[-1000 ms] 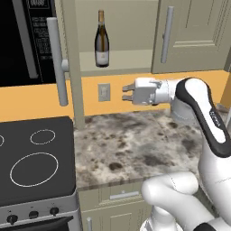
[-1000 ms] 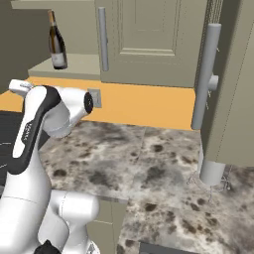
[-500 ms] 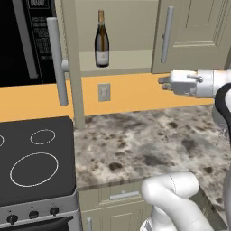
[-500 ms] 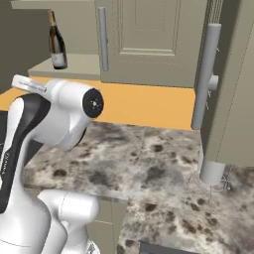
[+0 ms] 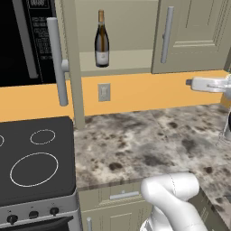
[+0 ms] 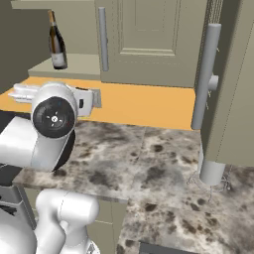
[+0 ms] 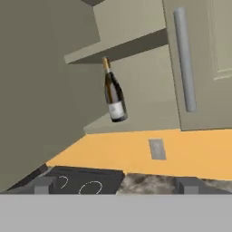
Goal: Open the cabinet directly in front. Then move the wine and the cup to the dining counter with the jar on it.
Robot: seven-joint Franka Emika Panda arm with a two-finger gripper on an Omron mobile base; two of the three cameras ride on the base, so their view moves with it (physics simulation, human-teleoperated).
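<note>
The cabinet (image 5: 122,36) has its left door (image 5: 72,63) swung open and its right door (image 5: 191,34) shut. On its lower shelf the wine (image 5: 101,40) stands upright, also seen as a dark bottle (image 6: 57,42) in the right base view and as the same bottle (image 7: 114,93) in the hand view. My gripper (image 5: 189,83) hangs over the worktop far to the right of the bottle, pointing left, about level with the orange wall strip. The gripper (image 7: 115,186) is open with nothing between its fingertips (image 7: 43,185). The cup, the dining counter and the jar are out of view.
A stone worktop (image 5: 149,144) runs under the cabinet, with a black stove (image 5: 36,158) to its left and a microwave (image 5: 27,40) above that. A wall outlet (image 5: 104,92) sits below the shelf. Another open door (image 6: 233,79) juts out at the right above a grey cylinder (image 6: 213,171).
The arm has swung to the right along the wall, carrying the hand from under the shelf to the right edge of the left base view. The gripper stayed open.
</note>
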